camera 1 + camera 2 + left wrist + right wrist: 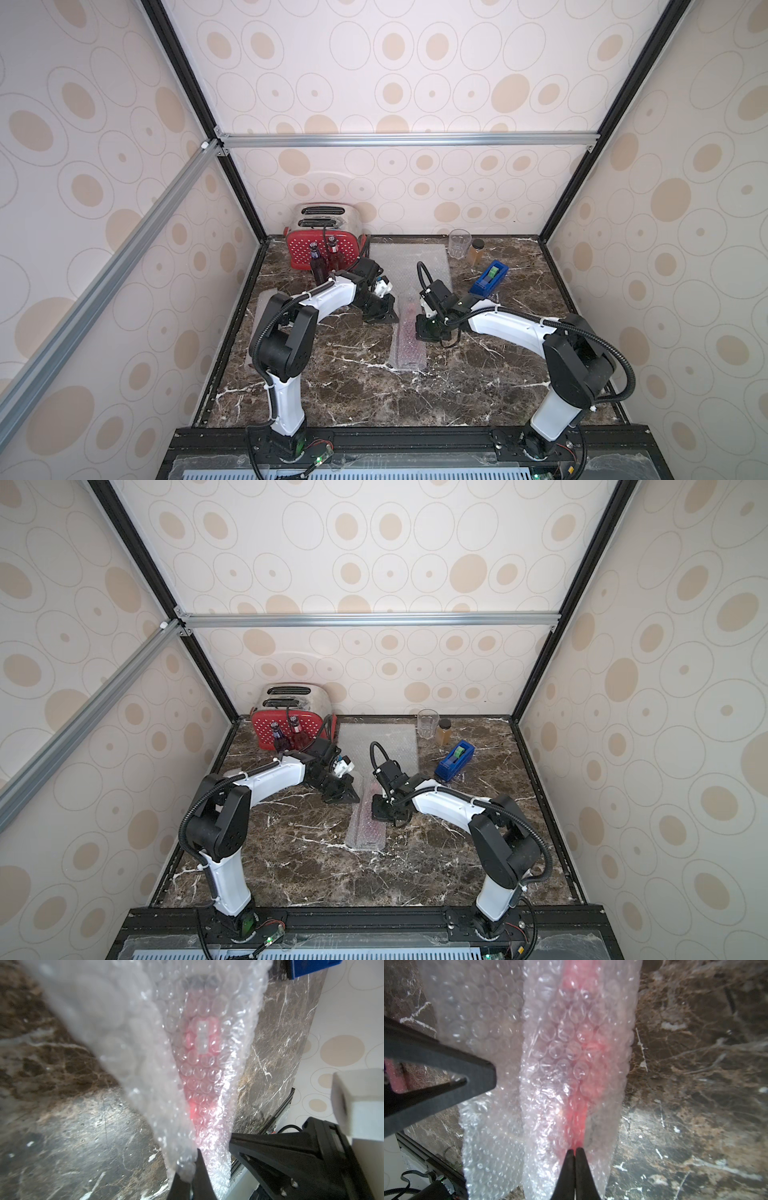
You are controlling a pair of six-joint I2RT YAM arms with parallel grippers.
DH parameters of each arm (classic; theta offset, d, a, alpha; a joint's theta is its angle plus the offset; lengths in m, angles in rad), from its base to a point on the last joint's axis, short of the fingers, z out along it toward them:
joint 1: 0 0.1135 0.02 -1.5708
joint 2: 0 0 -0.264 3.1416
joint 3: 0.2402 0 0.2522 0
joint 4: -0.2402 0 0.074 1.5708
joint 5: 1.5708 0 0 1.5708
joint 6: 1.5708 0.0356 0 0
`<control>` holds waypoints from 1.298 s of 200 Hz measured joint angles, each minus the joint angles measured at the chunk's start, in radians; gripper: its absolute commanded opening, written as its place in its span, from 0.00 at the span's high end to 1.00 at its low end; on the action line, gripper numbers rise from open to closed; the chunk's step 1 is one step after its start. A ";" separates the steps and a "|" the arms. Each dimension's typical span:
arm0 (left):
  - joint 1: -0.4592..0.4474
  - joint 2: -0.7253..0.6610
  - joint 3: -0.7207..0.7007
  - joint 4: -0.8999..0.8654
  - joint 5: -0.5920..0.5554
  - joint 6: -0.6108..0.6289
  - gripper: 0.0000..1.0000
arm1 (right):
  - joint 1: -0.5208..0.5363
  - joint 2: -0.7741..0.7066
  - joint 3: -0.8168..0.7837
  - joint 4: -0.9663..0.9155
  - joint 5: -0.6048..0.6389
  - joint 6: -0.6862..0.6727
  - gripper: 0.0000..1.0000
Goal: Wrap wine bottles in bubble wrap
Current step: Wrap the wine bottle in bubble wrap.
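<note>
Overhead, in both top views, a wrapped bottle [409, 328] [368, 816] lies lengthwise in the middle of the dark, white-veined marble counter [353, 386]. It is a long roll of bubble wrap [405, 361] with a pink tint showing through. The black, wedge-shaped left fingers [384, 316] and right fingers [428, 332] point down on either side of it. Behind it lies a flat sheet [409, 262] of the same dimpled film. A purple bottle [318, 268] and a red bottle [334, 257] stand upright just in front of a red toaster [320, 249] with a dotted front and steel top. A clear glass [459, 243], an amber jar [476, 252] and a blue tape dispenser [490, 280] sit at the back right.

Closer in, the left wrist view shows what the top views hide: the left fingers [201, 1174] are closed on a crumpled edge of the bubble wrap [145, 1064]. Rows of round bubbles blur the red liquid. A pale rectangular patch [202, 1036] — possibly a label — is too blurred to read.

From the right wrist, the right fingers [581, 1167] are pressed together, with nothing visible between them. Their tips rest against the wrap [571, 1043] over the red glow. This view also shows a looser flap [483, 1022] beside the tighter tube, with one of the left fingers [446, 1076] over it.
</note>
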 measured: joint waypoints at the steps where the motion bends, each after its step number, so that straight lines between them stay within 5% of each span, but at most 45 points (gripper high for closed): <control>1: 0.000 0.000 0.000 0.000 0.000 0.000 1.00 | 0.000 0.000 0.000 0.000 0.000 0.000 0.94; 131: -0.138 0.126 0.138 -0.035 0.072 0.029 1.00 | -0.001 0.017 0.004 -0.052 0.012 -0.007 0.87; 191: -0.094 0.052 0.113 -0.064 0.050 0.034 1.00 | -0.003 -0.101 -0.041 -0.040 0.026 0.012 0.51; 259: 0.029 -0.024 0.019 -0.055 0.016 0.035 1.00 | -0.006 -0.042 -0.081 0.024 0.016 0.056 0.43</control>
